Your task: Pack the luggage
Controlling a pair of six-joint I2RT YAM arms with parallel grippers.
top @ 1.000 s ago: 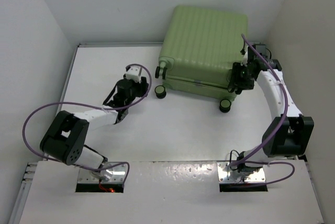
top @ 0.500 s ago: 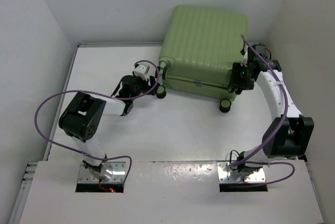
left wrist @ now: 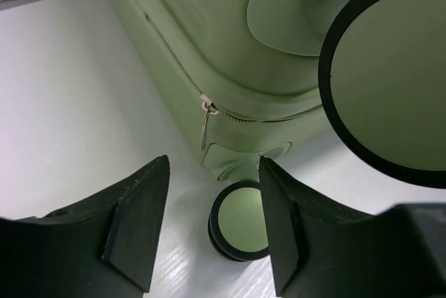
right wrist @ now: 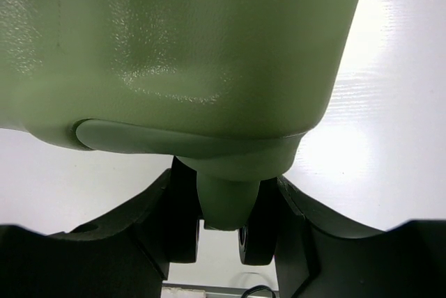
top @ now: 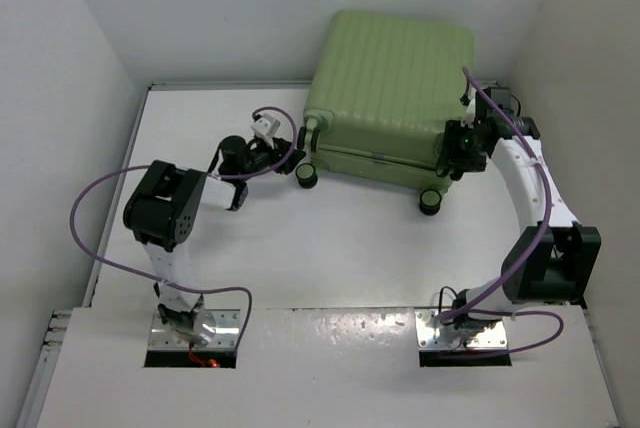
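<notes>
Reaching out from their bases at the 6 o'clock edge, both arms stretched across the white surface (top: 300, 248) toward its far half. Nearest the bases, two small black wheels stood on the surface at the suitcase's near side: the left wheel (top: 306, 176) at its 7 o'clock corner and the right wheel (top: 430, 201) at its 5 o'clock corner.

Just beyond the left wheel, at the case's 9 o'clock side, hung the left tool (left wrist: 214, 166). It was released. Its black fingers (left wrist: 136, 232) stood well apart, and its wrist camera showed the left wheel in the gap between them. Whether the wheel sat inside the gap or past the tips could not be told. Higher in that wrist view, a silver zipper pull (left wrist: 205, 122) hung from a closed zip line running around the green corner. A second, much closer wheel (left wrist: 383, 75) filled the 2 o'clock part of the same picture.

On the 3 o'clock side, the right tool (right wrist: 224, 181) was clenched on the case at a twin caster (right wrist: 223, 207). One black finger lay against each of the paired wheels, with the green stem between them.

Farthest off, the luggage (top: 395, 78) lay at about 1 o'clock on the surface. It was zipped shut, its ribbed light-green shell faced up, its wheels pointed toward 6 o'clock, and its far end was close to the back wall (top: 250, 8).
</notes>
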